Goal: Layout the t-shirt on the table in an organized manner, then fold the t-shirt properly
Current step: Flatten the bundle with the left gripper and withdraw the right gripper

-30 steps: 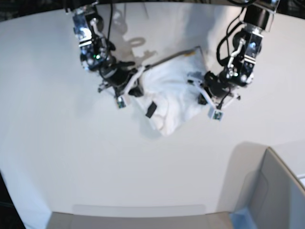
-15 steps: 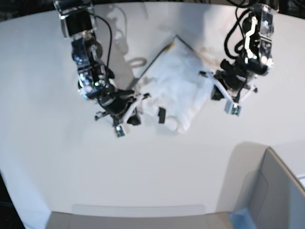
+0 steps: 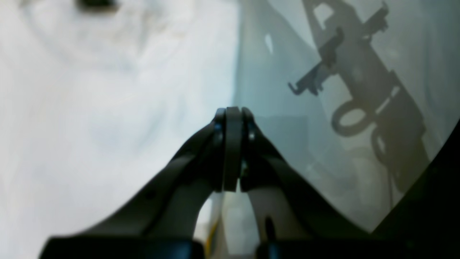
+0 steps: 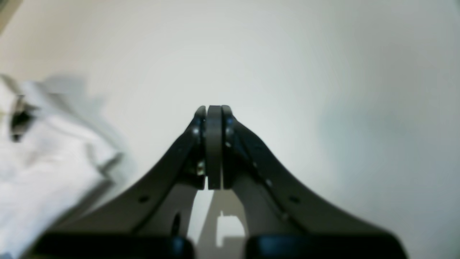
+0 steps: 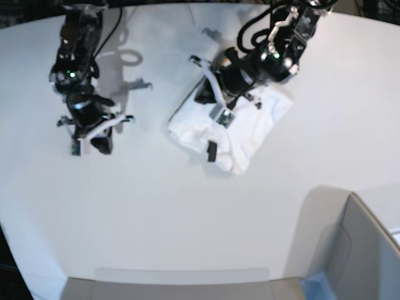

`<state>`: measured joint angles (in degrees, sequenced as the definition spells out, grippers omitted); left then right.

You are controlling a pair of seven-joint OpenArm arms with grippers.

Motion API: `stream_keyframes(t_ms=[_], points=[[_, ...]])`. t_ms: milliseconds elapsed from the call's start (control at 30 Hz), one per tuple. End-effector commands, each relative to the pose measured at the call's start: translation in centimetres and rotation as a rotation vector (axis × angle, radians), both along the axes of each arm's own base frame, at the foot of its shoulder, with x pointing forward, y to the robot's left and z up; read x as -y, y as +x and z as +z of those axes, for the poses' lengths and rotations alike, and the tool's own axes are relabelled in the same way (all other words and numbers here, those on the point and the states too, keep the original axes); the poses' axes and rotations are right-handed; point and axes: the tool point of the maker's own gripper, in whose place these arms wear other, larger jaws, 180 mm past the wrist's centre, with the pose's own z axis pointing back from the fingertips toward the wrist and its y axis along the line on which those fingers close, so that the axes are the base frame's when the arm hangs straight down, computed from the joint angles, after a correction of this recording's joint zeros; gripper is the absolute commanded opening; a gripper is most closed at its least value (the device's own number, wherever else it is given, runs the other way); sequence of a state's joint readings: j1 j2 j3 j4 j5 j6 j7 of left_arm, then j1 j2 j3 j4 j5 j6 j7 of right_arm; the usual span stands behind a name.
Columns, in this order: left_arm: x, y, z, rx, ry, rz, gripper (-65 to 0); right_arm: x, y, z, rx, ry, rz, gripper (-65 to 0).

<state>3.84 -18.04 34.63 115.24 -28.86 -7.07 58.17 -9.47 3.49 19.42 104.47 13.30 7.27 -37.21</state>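
The t-shirt lies as a folded white bundle on the table, its small black tag at the near edge. My left gripper hangs over the bundle's upper left edge, jaws shut with nothing between them. In the left wrist view the left gripper sits right above the line where the t-shirt meets the bare table. My right gripper is far off to the left, shut and empty. In the right wrist view the right gripper faces bare table, with the t-shirt at the lower left.
A grey bin-like box stands at the near right corner. The left arm's body reaches in above the shirt's far side. The arm's dark shadow falls on the table beside the shirt.
The right arm has drawn away to the left, well off the shirt. The left arm has swung from the shirt's right side across to its upper left edge. The bundle lies a little flatter.
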Motion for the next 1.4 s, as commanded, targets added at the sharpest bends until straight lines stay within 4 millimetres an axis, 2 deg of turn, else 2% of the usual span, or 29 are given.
stream_keyframes(t_ms=[0, 100, 200, 267, 400, 533, 733, 933, 1067, 1200, 1367], points=[[1.3, 0.0, 1.1, 0.037, -0.032, -0.037, -65.0, 0.6, 0.4, 1.2, 0.047, -0.004, -0.010, -65.0], [3.3, 0.0, 0.6, 0.024, -0.037, -0.082, -65.0, 1.8, -0.5, 0.6, 0.027, -0.011, -0.040, -65.0], [3.9, 0.9, -2.0, -0.040, -0.009, -0.063, -65.0, 2.0, -1.2, 0.0, 0.007, -0.014, -0.044, -65.0], [4.0, 1.6, -3.0, -0.060, 0.007, -0.054, -65.0, 2.0, -1.6, -0.2, -0.001, -0.018, -0.043, -65.0], [3.7, 2.8, -3.1, -0.050, 0.023, -0.047, -65.0, 1.8, -2.2, 0.3, 0.010, -0.025, -0.037, -65.0], [2.6, 4.2, -6.0, -0.104, 0.086, -0.017, -65.0, 1.8, -2.3, 0.7, 0.017, -0.033, -0.034, -65.0], [2.2, 5.6, -6.3, -0.074, 0.062, 0.031, -65.0, 2.0, -2.4, 0.7, 0.017, -0.039, -0.036, -65.0], [-2.9, 9.1, -7.1, -0.101, 0.063, 0.217, -65.0, 1.9, -2.4, 0.6, 0.016, -0.036, -0.035, -65.0], [-6.8, 11.6, -6.6, -0.073, 0.033, 0.362, -65.0, 1.9, -2.4, 0.6, 0.015, -0.039, -0.034, -65.0], [-10.1, 13.1, -6.2, -0.056, 0.035, 0.448, -65.0, 1.9, -2.4, 0.6, 0.015, -0.037, -0.033, -65.0], [-14.4, 13.3, -6.4, -0.029, 0.122, 0.471, -65.0, 1.9, -2.6, 0.4, 0.007, -0.039, -0.033, -65.0]])
